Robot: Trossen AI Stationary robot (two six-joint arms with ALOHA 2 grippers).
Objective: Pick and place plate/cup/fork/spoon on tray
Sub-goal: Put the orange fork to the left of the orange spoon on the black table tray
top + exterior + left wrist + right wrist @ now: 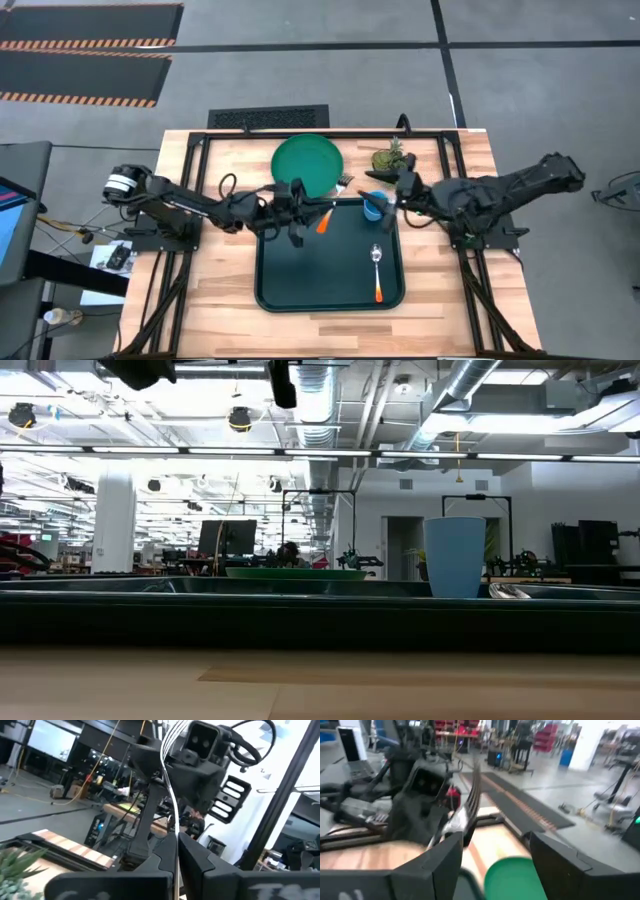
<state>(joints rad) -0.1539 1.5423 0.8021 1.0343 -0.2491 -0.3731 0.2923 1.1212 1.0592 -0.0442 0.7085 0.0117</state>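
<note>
The dark tray (330,290) lies mid-table. The light-blue cup (373,208) stands upright in its far right corner (455,557). The spoon (377,270) lies on the tray's right side. The green plate (307,165) lies on the table just beyond the tray's far edge. My left gripper (303,218) is above the tray's far part, shut on the fork (326,216). My right gripper (388,198) is open and empty, raised beside the cup and facing the fork (475,785). My left gripper pinches the fork between its two fingers (165,855). The orange handle (323,221) shows right at the fingertips, and the silvery tined head (170,775) sticks out beyond them toward the far right. The fork is lifted clear of the tray.
A small potted plant (390,158) stands at the table's far right, near the right arm. A black grate (268,117) sits at the far edge. Bare wood shows left, right and on the near side of the tray.
</note>
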